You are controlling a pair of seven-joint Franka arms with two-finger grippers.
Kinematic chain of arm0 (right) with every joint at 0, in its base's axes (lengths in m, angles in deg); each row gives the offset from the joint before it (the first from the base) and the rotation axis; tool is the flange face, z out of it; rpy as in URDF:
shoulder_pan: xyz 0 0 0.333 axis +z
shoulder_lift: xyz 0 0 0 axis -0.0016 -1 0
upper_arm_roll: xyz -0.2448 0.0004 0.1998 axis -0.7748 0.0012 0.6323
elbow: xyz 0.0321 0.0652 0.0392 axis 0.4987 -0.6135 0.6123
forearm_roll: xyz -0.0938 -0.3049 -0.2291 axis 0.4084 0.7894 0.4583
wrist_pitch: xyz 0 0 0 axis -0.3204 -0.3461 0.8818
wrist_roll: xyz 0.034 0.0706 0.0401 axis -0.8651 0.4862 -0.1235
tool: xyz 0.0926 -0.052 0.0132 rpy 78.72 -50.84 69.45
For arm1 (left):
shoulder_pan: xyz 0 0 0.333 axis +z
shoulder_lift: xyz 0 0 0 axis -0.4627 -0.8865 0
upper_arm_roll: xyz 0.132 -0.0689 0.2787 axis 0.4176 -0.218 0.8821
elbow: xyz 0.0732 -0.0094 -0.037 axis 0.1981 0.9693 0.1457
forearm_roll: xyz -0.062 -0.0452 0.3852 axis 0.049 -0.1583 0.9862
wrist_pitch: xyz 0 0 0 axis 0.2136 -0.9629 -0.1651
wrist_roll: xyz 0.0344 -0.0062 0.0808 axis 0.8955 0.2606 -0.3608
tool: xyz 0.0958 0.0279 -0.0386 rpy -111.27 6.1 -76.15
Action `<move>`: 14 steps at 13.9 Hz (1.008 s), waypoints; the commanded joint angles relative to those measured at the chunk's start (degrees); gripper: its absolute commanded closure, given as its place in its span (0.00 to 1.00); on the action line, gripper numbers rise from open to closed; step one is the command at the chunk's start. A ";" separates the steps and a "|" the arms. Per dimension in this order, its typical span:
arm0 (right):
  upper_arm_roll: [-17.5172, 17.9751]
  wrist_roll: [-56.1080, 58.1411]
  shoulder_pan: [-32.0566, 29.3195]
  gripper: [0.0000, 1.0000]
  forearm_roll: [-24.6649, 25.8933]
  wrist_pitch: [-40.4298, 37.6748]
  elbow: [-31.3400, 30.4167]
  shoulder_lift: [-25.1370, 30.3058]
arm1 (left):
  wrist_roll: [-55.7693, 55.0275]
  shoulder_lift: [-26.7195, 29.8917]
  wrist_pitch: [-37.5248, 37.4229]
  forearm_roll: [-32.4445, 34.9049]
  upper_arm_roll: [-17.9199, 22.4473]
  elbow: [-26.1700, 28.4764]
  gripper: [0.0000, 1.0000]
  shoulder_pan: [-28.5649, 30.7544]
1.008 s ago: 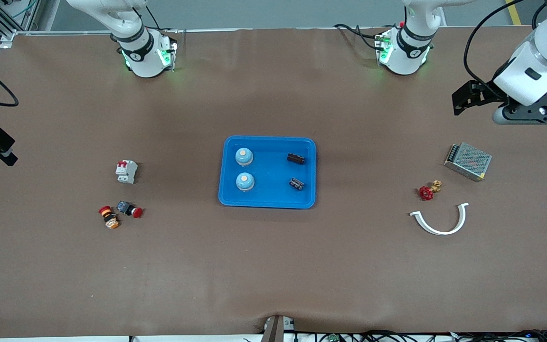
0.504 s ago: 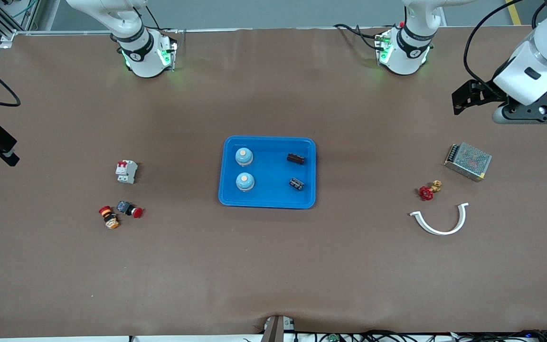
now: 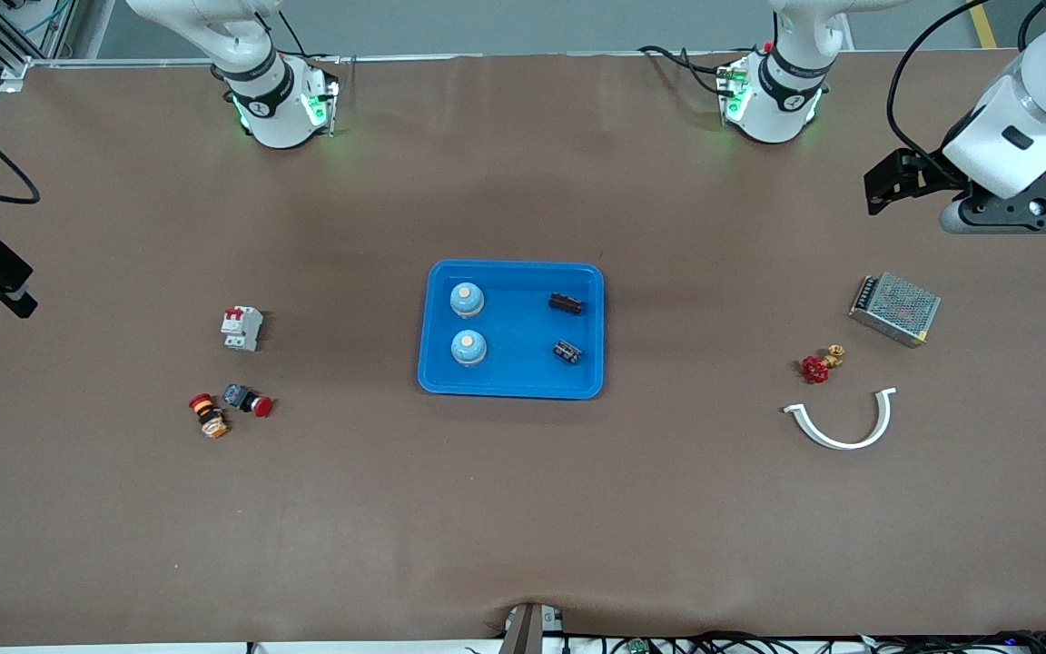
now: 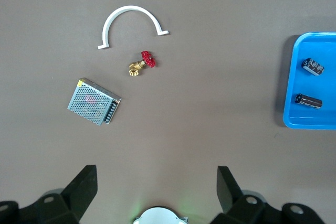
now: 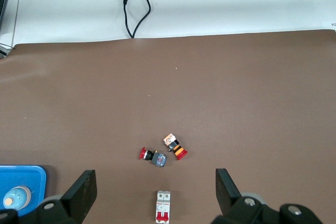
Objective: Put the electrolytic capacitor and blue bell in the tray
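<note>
1. Blue's the colour to check: the shallow bright-blue plastic tray (image 3: 511, 329) sits mid-tabletop with two pale-blue domed bells (image 3: 467, 299) and two dark cylindrical electrolytic capacitors (image 3: 565, 303) lying inside it.
2. What changed: your left tool (image 4: 157, 190) has drifted only a touch over its end of the tabletop, and the right tool (image 5: 156, 191) barely shifted. Both are spread wide, holding nothing.
3. Looks to me like the job's basically done and you're just backing off.
4. Leftovers: perforated metal power-supply box (image 3: 894, 309), red-handled brass valve (image 3: 819, 365) and white plastic half-ring clamp (image 3: 843, 421) toward the left arm's end.
5. Toward the right arm's end: white circuit breaker (image 3: 241, 328) and red push-buttons (image 3: 229, 406). Nothing blocks the tray.
</note>
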 commanded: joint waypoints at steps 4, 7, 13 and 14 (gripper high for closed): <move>-0.43 -0.56 0.72 0.00 1.55 1.05 0.21 -0.04 | 0.97 1.60 -0.50 0.47 -0.26 0.25 0.00 0.38; -0.43 -0.56 0.63 0.00 1.64 1.06 0.21 -0.13 | 0.97 1.95 -0.59 0.47 -0.26 0.16 0.00 0.38; -0.43 -0.03 0.36 0.00 2.87 1.14 0.12 -0.57 | 0.88 3.35 -1.99 0.47 -0.18 0.25 0.00 1.25; -0.43 -0.03 0.45 0.00 2.87 1.14 0.12 -0.57 | 0.88 3.44 -1.91 0.39 -0.26 0.16 0.00 1.69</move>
